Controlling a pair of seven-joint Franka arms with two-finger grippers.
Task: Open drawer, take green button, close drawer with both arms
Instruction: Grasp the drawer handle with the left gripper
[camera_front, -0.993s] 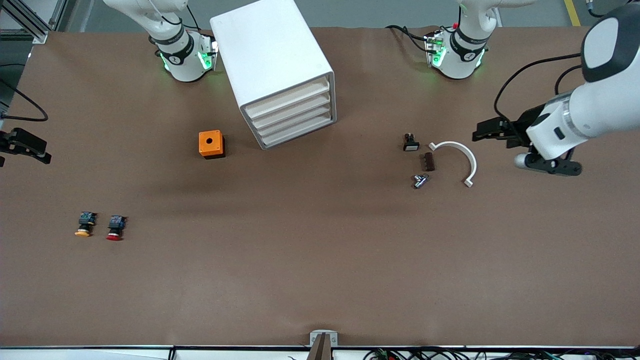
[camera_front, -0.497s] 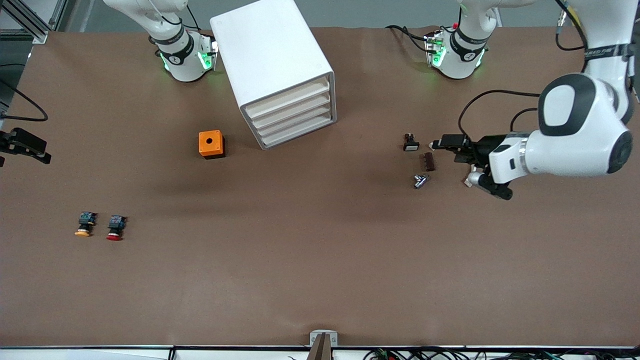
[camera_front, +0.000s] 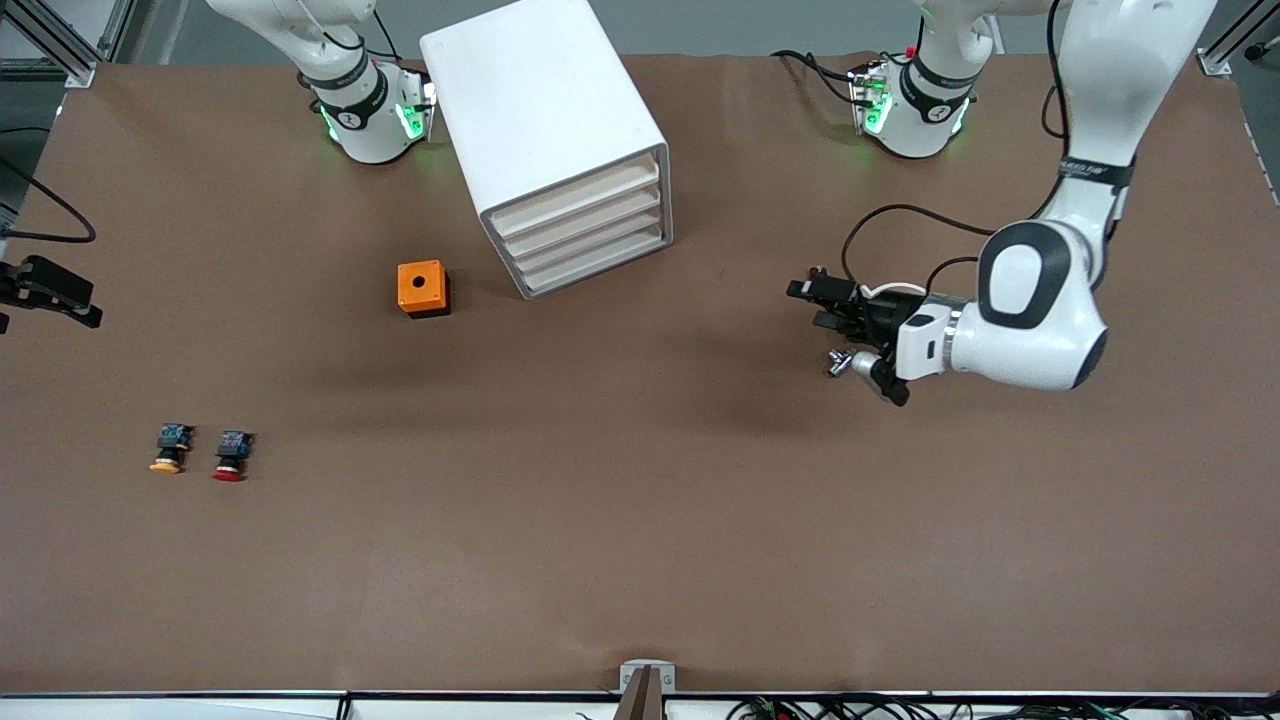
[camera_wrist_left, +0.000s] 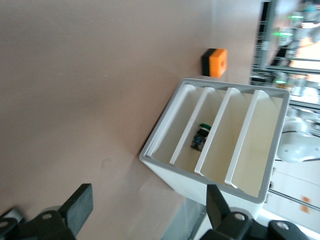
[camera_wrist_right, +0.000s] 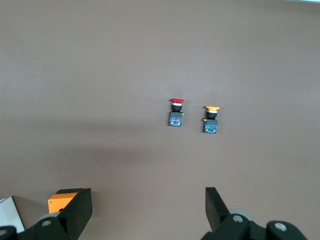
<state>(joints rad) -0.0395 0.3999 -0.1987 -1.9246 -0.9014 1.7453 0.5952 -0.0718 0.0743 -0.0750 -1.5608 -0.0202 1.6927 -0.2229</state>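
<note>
Now the left gripper (camera_front: 812, 303) hangs over the small parts toward the left arm's end of the table, jaws spread wide and holding nothing, pointed at the cabinet (camera_front: 556, 140). That aim looks deliberate: its wrist camera stares straight at the four cream fronts, which reads as lining up on a drawer (camera_wrist_left: 192, 130) rather than going for the parts below it.

And the button (camera_wrist_left: 200, 137)? The left wrist view shows its green cap and dark body among the shelves, in the second compartment counted from the table. From the front camera the drawer fronts (camera_front: 580, 215) appear flush and the button is hidden, so whether that drawer is shut cannot be told for certain.

Meanwhile the right gripper (camera_front: 50, 288) waits high over the table at the right arm's end, fingers (camera_wrist_right: 75, 210) equally wide apart, nothing in them. Its camera looks down on the red button (camera_wrist_right: 175, 112) and the orange button (camera_wrist_right: 211, 120), lying side by side near the front camera; neither is the target. An orange box (camera_front: 423, 288) sits just beside the cabinet.

So the opening step seems barely begun. The cabinet stands skewed on the table, so the pull will likely need to follow that slant, and the light box could slide unless the other arm steadies it.
</note>
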